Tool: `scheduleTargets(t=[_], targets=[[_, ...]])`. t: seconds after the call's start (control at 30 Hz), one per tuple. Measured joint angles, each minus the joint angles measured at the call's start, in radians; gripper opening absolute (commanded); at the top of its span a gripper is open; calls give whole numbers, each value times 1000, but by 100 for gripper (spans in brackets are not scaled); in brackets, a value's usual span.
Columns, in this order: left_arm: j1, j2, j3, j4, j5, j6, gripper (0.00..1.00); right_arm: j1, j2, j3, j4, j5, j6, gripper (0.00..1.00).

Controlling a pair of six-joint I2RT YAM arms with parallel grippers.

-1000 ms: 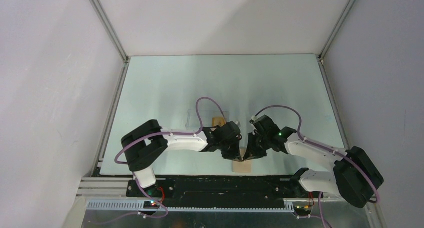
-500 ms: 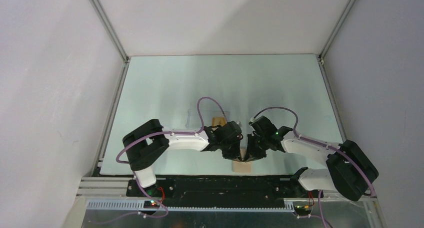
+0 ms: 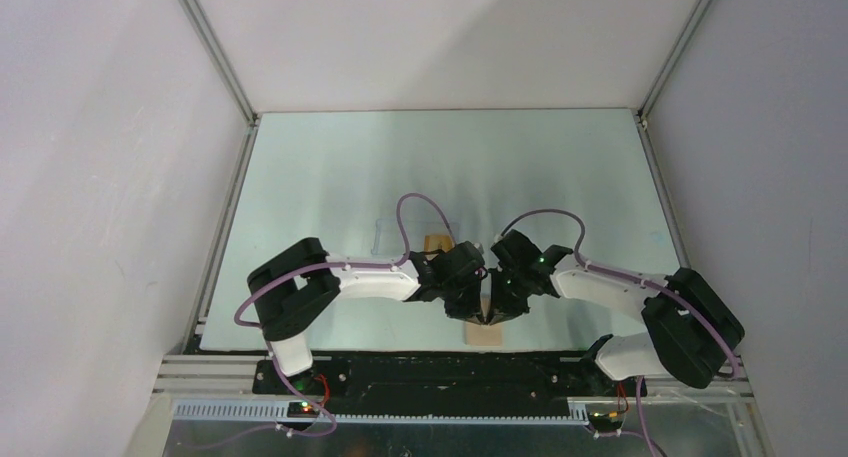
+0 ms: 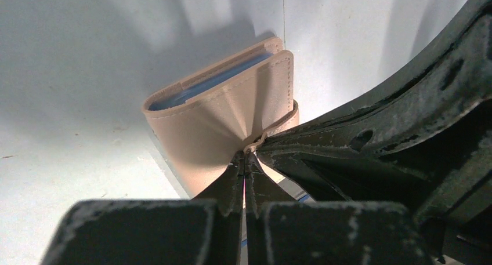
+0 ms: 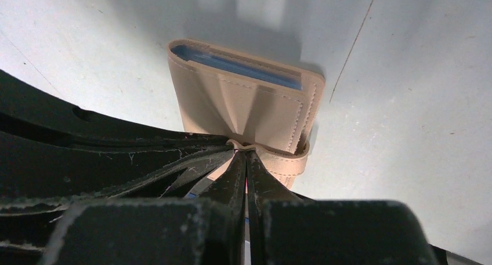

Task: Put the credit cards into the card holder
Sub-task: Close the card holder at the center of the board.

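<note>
Jaws, left and right, both clamped on card holder (image 4: 203, 126); blue lining (image 4: 203, 86) visible.

Count from my side: one card holder (image 4: 220, 102). One credit card (image 3: 434, 242) in view, partly hidden. One clear box (image 3: 392, 235). Two claws: left gripper (image 4: 243, 160), right gripper (image 5: 245, 155). Two purple cables (image 3: 420, 199). One table (image 3: 330, 157).
</note>
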Motion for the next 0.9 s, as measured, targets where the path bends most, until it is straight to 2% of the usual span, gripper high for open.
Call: scheduleTargets(t=[0.17,0.33,0.47,0.63,0.9], targets=[[0,0,0,0,0,0,0,10,2,11,-13,11,0,0],[0,-1,0,1,-1,0,0,4,-81,-29,31,-3,-8,3],[0,-2,0,5,-2,0,0,-58,-210,-65,40,-45,-8,6],[-1,-2,0,8,-4,1,0,-145,-322,-65,69,-98,-8,6],[-6,-15,0,9,-19,8,0,-155,-291,-65,74,-145,-10,4]])
